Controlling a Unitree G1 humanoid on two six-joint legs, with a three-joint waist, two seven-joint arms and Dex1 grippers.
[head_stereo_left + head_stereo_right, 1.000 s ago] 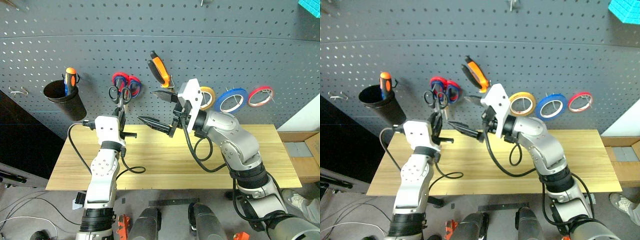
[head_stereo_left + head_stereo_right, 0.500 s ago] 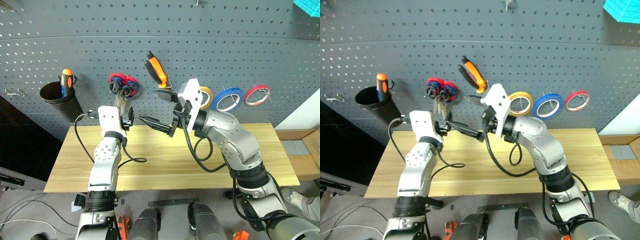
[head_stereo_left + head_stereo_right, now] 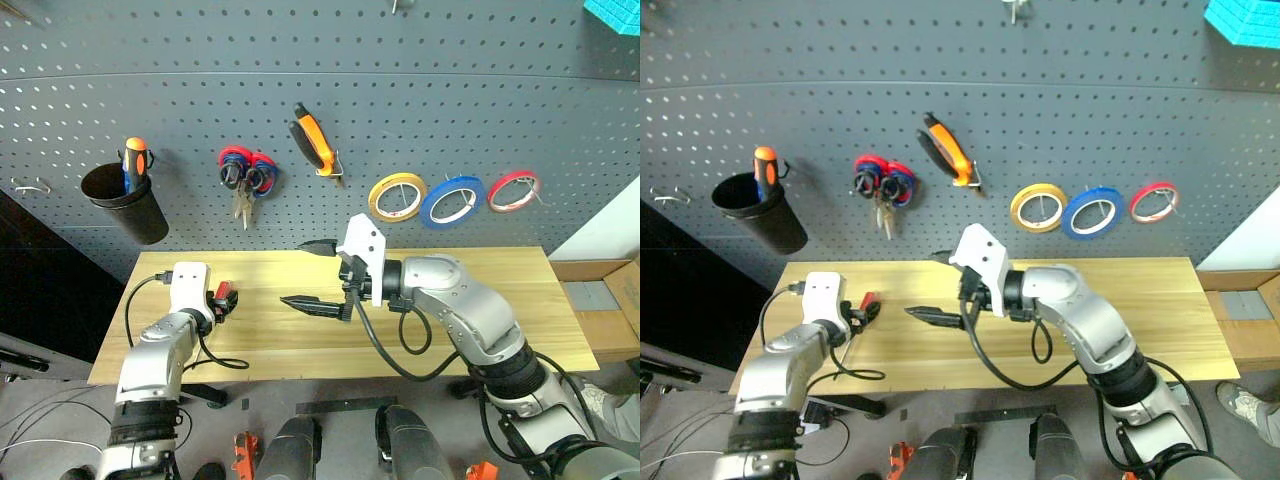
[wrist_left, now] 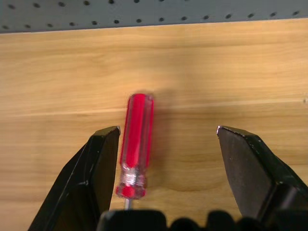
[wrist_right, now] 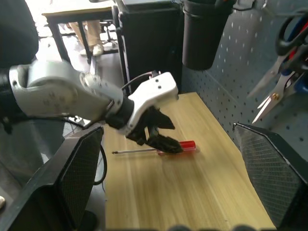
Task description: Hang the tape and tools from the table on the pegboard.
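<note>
On table's (image 3: 480,330) left end, L gripper (image 4: 168,137) is hovering low w/ fingers spread wide, straddling red-handled screwdriver (image 4: 136,144), which is lying flat on the wood just beside one finger (image 4: 98,163), not gripped. R gripper (image 3: 318,275) is hanging above table's middle, pointing left, jaws gaping fully, holding nothing. Up on pegboard (image 3: 450,90): blue tape (image 3: 452,201) is hanging btwn yellow roll (image 3: 397,195) & red roll (image 3: 514,189); orange-and-black pliers (image 3: 313,140) are hanging on a hook; black-handled scissors (image 3: 236,186) are sitting against red-and-blue scissors (image 3: 262,172).
</note>
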